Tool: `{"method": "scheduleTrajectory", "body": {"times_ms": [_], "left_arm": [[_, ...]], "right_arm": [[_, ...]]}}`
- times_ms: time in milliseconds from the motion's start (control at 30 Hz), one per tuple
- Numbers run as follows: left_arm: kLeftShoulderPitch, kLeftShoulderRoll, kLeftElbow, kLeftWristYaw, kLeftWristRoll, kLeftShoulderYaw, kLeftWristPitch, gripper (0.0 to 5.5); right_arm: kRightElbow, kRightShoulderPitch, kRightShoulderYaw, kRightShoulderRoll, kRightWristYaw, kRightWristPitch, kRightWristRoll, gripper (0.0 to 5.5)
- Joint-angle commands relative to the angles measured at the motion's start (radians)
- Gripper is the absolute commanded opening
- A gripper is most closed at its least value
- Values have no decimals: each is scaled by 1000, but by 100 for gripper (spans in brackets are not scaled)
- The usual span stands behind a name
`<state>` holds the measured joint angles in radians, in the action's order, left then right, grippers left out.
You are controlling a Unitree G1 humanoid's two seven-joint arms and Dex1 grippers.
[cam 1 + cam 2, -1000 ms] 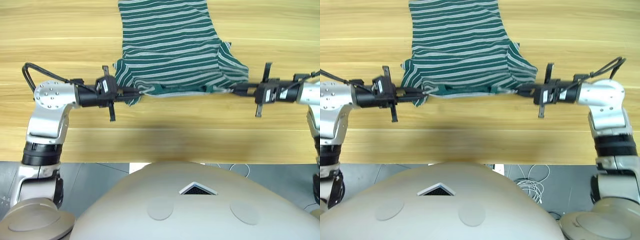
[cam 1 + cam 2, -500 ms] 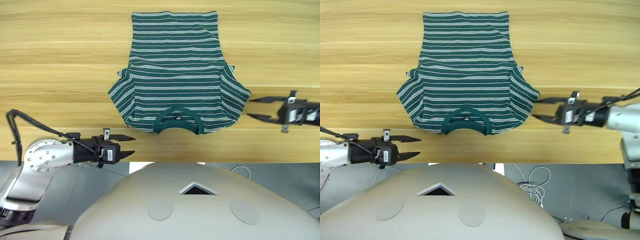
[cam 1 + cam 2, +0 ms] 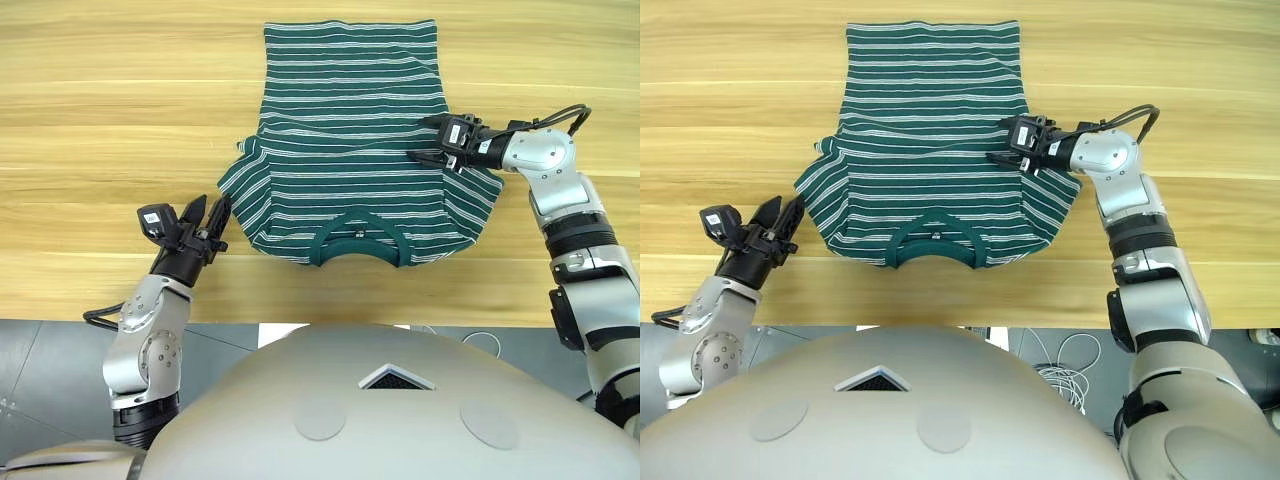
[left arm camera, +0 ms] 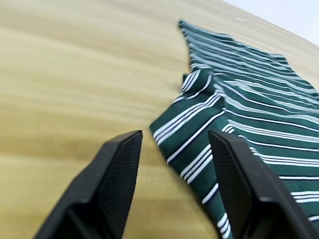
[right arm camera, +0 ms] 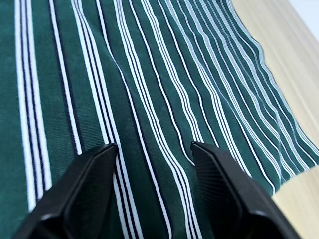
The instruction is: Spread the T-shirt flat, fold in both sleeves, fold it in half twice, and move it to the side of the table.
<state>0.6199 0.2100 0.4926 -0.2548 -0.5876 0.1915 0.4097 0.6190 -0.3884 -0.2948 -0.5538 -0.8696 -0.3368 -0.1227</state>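
Standing spread: left gripper (image 3: 211, 204) beside T-shirt's (image 3: 350, 110) edge, right gripper (image 3: 419, 138) over it.

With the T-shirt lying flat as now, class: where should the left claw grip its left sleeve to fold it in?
Grip the left sleeve at its outer hem, coming low from the robot's left. The T-shirt lies flat with that sleeve jutting out, and the open left claw sits beside it.

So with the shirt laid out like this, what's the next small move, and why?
Probably ease the left tool forward and pinch the left sleeve at its edge. The T-shirt lies flat with both sleeves out, the left tool is open over the table just short of that sleeve, and the right tool hangs open over the fabric near the right sleeve.
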Motion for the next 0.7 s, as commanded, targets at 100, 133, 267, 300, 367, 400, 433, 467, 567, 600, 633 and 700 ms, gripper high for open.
{"method": "scheduleTrajectory", "body": {"times_ms": [100, 133, 267, 300, 367, 400, 433, 467, 567, 600, 633, 700], "left_arm": [[27, 8, -5, 42, 57, 11, 28, 234], [23, 15, -22, 45, 78, 20, 19, 234], [-1, -8, -83, 28, 75, 13, 30, 234], [-8, -16, -92, 24, 65, 10, 37, 234], [-28, -30, -92, 17, 45, -2, 54, 234], [-39, -36, -87, 13, 30, -12, 68, 234], [-49, -39, -82, 11, 20, -21, 78, 234], [-61, -42, -76, 10, 10, -30, 89, 234], [-86, -42, -62, 8, -15, -37, 116, 234], [-93, -41, -64, 7, -20, -35, 123, 234], [-106, -40, -81, 7, -19, -33, 128, 234], [-129, -40, -116, 4, -27, -23, 140, 234]], "right_arm": [[103, 20, -39, -23, 56, -39, -89, 278], [88, 33, -37, -29, 54, -47, -84, 278], [33, 66, -32, -48, 53, -69, -74, 278], [17, 75, -32, -51, 50, -70, -73, 278], [-25, 100, -35, -56, 44, -69, -68, 278], [-47, 112, -34, -58, 45, -64, -67, 278], [-64, 121, -34, -59, 46, -58, -66, 278], [-81, 131, -33, -61, 47, -54, -66, 278], [-109, 143, -33, -63, 49, -41, -68, 278], [-115, 144, -32, -63, 51, -37, -69, 278], [-122, 145, -30, -64, 53, -33, -69, 278], [-135, 149, -25, -65, 60, -28, -69, 278]]}}
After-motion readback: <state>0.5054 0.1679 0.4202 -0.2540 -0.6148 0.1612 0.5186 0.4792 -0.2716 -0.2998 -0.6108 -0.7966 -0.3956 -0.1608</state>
